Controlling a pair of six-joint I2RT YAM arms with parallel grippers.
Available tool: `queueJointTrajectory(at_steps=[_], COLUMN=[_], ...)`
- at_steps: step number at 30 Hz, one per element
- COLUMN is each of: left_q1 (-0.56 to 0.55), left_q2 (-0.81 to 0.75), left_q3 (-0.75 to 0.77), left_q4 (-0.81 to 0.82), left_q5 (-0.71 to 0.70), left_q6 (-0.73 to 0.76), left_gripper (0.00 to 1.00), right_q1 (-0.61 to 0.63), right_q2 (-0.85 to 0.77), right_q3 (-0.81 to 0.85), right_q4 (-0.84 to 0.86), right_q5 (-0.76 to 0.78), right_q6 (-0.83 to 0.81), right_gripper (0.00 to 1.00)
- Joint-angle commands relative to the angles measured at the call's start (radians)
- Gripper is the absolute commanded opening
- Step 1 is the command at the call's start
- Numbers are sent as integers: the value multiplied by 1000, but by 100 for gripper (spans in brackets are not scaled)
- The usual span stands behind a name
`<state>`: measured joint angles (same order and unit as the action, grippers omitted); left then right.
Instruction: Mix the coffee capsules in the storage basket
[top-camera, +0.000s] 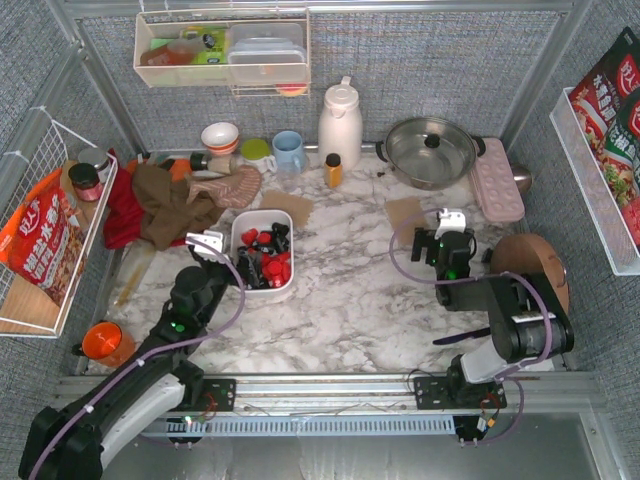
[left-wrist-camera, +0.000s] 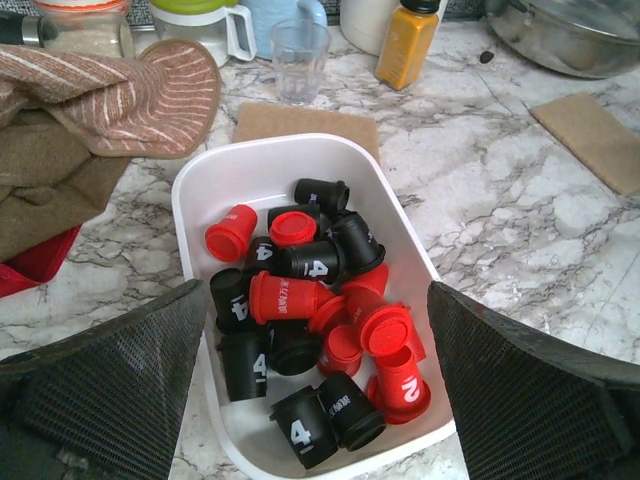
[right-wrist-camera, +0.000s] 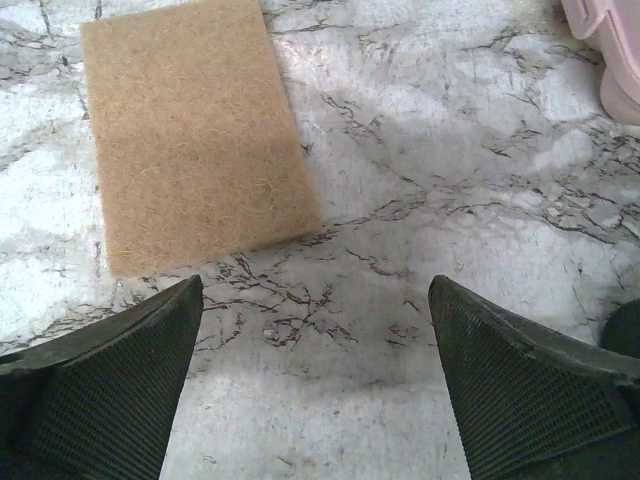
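Observation:
The white storage basket (top-camera: 243, 225) sits left of centre on the marble top; it also shows in the left wrist view (left-wrist-camera: 200, 190). Red and black coffee capsules (top-camera: 266, 256) lie heaped over most of its floor, red and black intermingled (left-wrist-camera: 312, 300). My left gripper (top-camera: 207, 243) is open and empty, hovering at the basket's near-left edge, its fingers (left-wrist-camera: 110, 390) straddling the basket's near end above the pile. My right gripper (top-camera: 450, 222) is open and empty over bare marble at right of centre, with nothing between its fingers (right-wrist-camera: 540, 390).
Brown and striped cloths (top-camera: 180, 200) lie left of the basket. Two cork mats (top-camera: 290, 205) (right-wrist-camera: 190, 130), a glass (left-wrist-camera: 298, 58), an orange-yellow bottle (top-camera: 333, 170), a pot (top-camera: 430, 150), a pink dimpled tray (top-camera: 497, 178), a white jug (top-camera: 340, 120) and mugs stand behind. An orange cup (top-camera: 105, 343) is near left.

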<state>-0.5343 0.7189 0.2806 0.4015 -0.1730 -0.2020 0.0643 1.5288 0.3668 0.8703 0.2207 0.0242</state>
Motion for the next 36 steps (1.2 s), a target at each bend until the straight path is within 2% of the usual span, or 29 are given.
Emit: queueJointTrajectory(at_steps=[1,4,7,11,13,16,19,22,23,25,27,30,32,34,36], left_q1=[0,0,2,1,1,2,15,102,109,117,165,220,239,240,252], left_q2=[42,99,154,202,200,169,183,283,322,373,436,582,692,765,842], left_q3=[-20,-64,-91,-130,-136,-142,-207,-341,-342,-274,-227,-223,-189,-149,-170], left_q4=[108,184,290,462,491,468,579,783,828,751,734,960,1068,1060,1198], left_q5=[-7,-153,-342,-467,-541,-536,-617,-555,-537,-508,-386,-264,-288,-305,-315], left_q6=[48,99,54,69,76,250,375,374,396,392,382,369,388,432,448], left_gripper=[99,99,100,100,100,100,100,100,100,100,100,100,100,100,100], right_q1=[-21,-27,-27,-27,-27,-27,-27,-27,-27,-27,-27,-26,-26,-27,-26], right_q2=[-7,-2,-4,-5,-7,-7,-6,-6,-7,-7,-6,-6,-7,-7,-6], right_q3=[53,44,45,46,46,46,46,47,47,47,47,47,47,47,47], right_q4=[-85,-64,-69,-74,-74,-74,-75,-75,-75,-75,-76,-75,-76,-74,-74], right_q5=[-53,-58,-59,-58,-59,-58,-59,-59,-59,-58,-58,-58,-58,-59,-58], right_q6=[12,14,14,13,13,13,13,13,13,13,13,13,13,13,13], right_gripper=[99,99,99,99,99,99,99,99,99,99,99,99,99,99,99])
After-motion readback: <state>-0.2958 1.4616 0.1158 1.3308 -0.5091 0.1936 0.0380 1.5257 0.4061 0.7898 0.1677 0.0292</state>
